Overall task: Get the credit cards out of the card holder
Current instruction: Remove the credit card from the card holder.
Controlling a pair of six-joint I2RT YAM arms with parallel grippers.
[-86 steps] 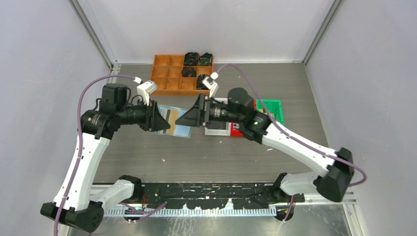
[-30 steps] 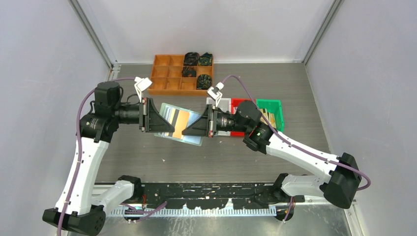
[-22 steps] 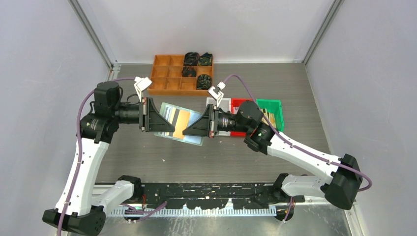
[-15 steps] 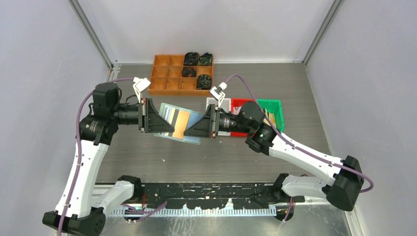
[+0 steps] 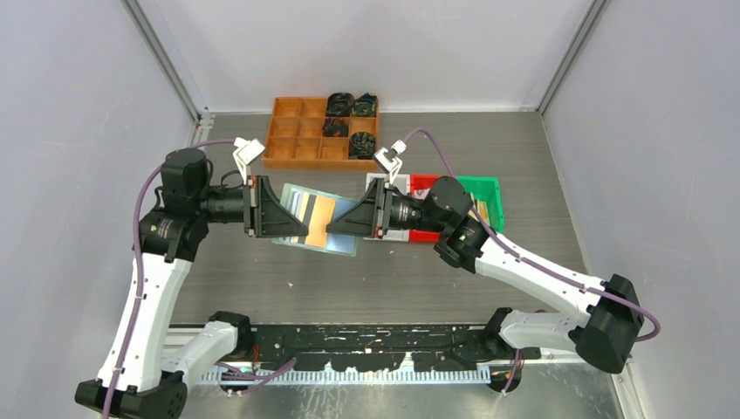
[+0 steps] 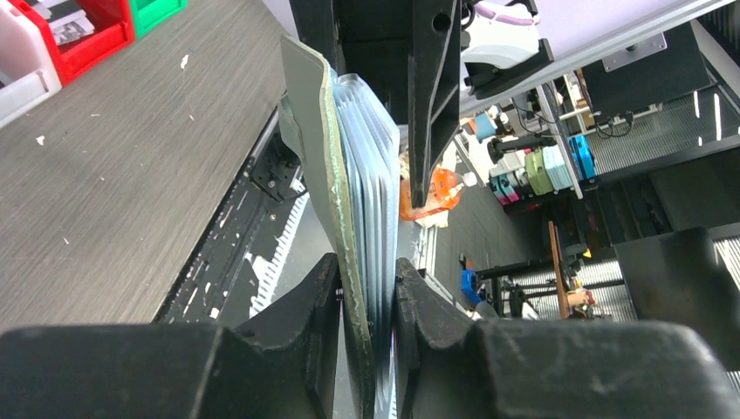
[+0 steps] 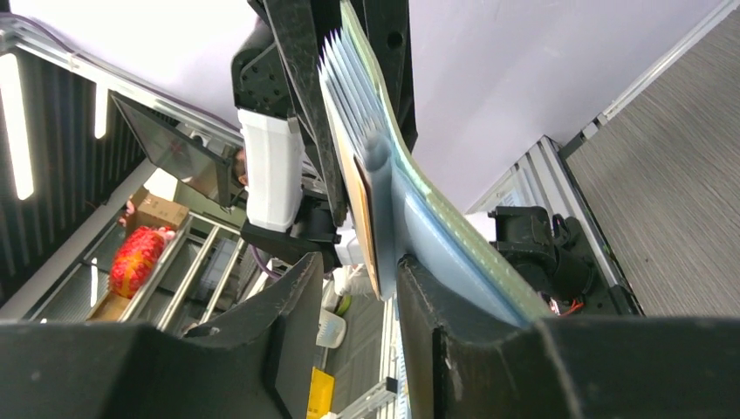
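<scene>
L gripper (image 6: pixel 366 271) is clamped tight on the edge of the soft sage-green bifold card holder (image 6: pixel 307 131), holding it up off the grey table (image 5: pixel 393 279) btwn both arms. R gripper (image 7: pixel 359 266) has its fingers apart, straddling the orange plastic card (image 5: pixel 319 218) sitting in its pocket.

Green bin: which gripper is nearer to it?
Right. The right gripper meets the card holder from the green bin's side; the left gripper clamps the holder's far edge.
</scene>
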